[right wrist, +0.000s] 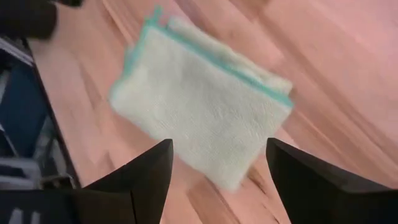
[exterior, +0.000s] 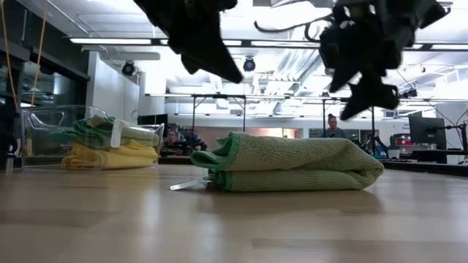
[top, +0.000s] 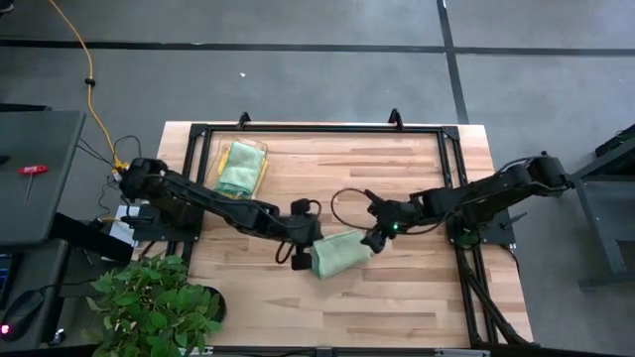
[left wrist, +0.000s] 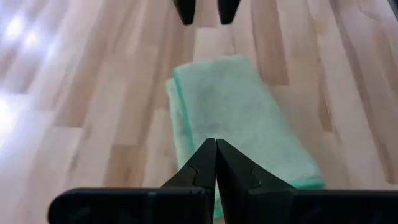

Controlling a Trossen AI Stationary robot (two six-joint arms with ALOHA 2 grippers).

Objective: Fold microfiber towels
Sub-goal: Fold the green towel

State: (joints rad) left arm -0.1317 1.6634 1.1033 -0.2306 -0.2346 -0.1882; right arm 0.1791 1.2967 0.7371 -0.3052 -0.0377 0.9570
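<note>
Right gripper (right wrist: pixel 217 180) spread wide above a blurry, seemingly folded green towel (right wrist: pixel 199 106).

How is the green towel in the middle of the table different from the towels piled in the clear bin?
The green towel lies alone on the bare table, between the shut left gripper and the open right gripper; the piled towels sit inside the clear bin at the table's far left corner. It is a single folded cloth; the pile stacks several. It is all green; the pile mixes green and yellow. Both are folded.
</note>
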